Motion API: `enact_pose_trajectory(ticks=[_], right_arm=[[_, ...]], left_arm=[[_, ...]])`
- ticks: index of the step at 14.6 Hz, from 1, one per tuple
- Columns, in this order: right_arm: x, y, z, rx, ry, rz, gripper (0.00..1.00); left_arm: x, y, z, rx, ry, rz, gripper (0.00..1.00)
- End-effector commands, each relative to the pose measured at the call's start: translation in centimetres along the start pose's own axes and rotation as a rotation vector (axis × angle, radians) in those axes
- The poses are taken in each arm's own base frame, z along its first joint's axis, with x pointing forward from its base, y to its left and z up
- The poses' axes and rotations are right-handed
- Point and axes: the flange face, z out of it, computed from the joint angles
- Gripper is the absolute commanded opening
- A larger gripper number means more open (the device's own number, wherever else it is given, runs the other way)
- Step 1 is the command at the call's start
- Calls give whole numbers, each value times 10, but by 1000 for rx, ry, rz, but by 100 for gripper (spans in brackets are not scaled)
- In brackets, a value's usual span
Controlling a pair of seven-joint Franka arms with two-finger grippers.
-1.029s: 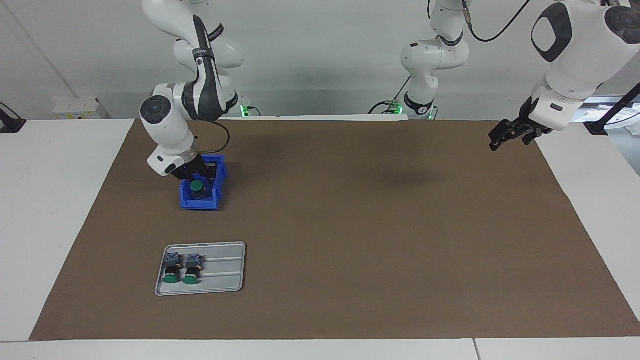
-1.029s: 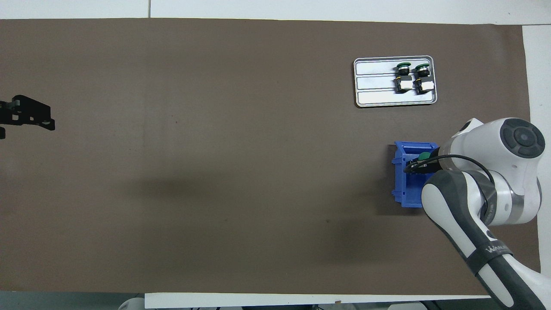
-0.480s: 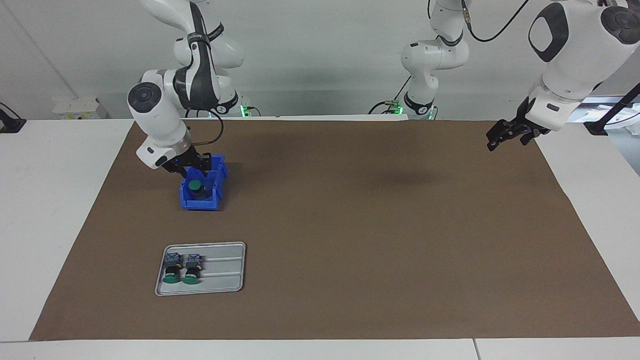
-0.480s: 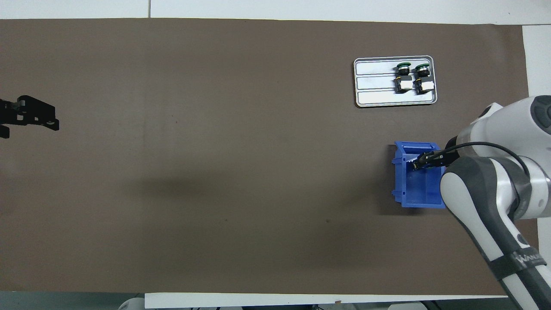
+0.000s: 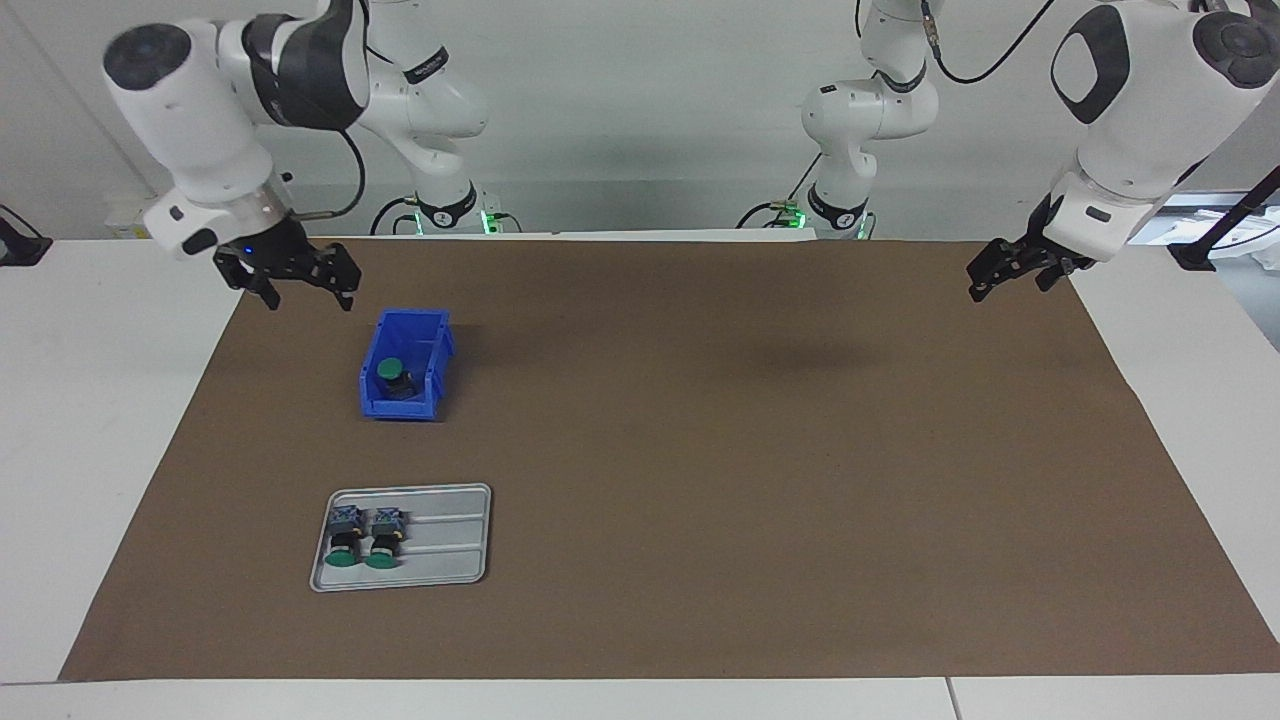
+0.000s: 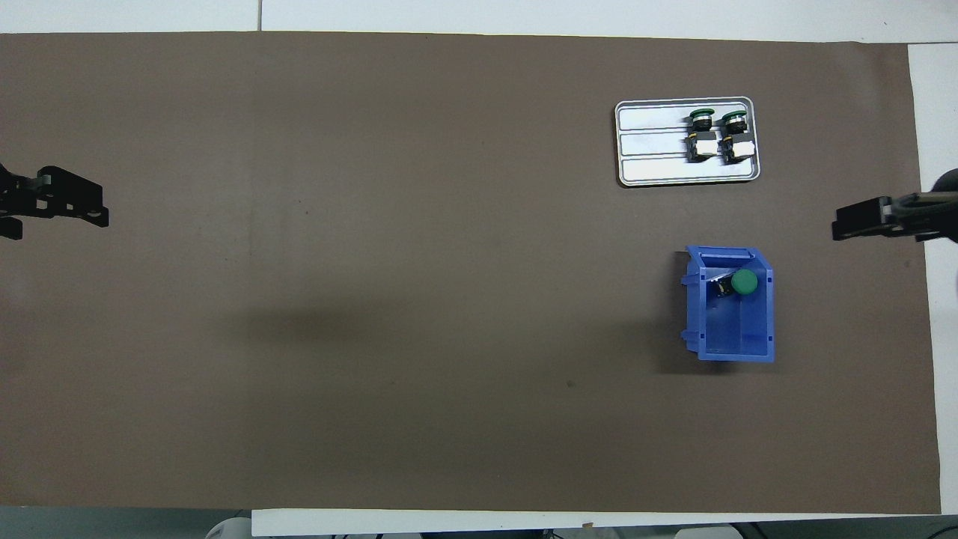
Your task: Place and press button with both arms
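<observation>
step: button sits in blue bin, cap up, at the bin's end farther from the robots; judged placed, press comes next
button pos: inside bin, cap faces up, body looks a bit tilted; bin is toward R arm's end of the table, nearer the robots than the tray
R gripper: up in the air over the mat edge beside the bin, fingers spread wide, holds nothing; no contact w/ bin or button
L gripper: hangs over the mat edge at L arm's end, well apart from bin; fingers look parted, nothing in them; waits
tray: metal, near the table edge farthest from the robots; two spare buttons lie on their sides in it, caps pointing away from the robots; leave alone
press, how: prob. best to close the fingers first so a blunt tip meets the cap, come straight down on cap centre, short stroke
bin hold: bin is light plastic on paper mat, likely to slide or tip; one arm steadies a wall while the other presses
risk: off-centre push may topple the tilted button; bin walls close around it, so approach from above, not slantwise
clearance: L arm has a long reach across; keep it high till over the bin
</observation>
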Motion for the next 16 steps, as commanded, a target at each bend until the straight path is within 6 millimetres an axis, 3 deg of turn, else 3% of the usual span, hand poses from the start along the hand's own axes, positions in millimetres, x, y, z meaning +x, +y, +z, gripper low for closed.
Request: enact_pose_trajectory(ticks=[1,6,11,16], right_arm=[[23,8,-41,11,-78,-1,100],[20,24,-28,19,-106,3,100],[-1,5,-41,7,-68,-26,100],[14,3,-28,17,-95,-30,100]], left_arm=[[-4,1,-4,14,15,13,100],[-4,1,-5,13,17,13,100],[-4,0,-5,13,17,12,100],[-4,3,-5,14,19,18,100]])
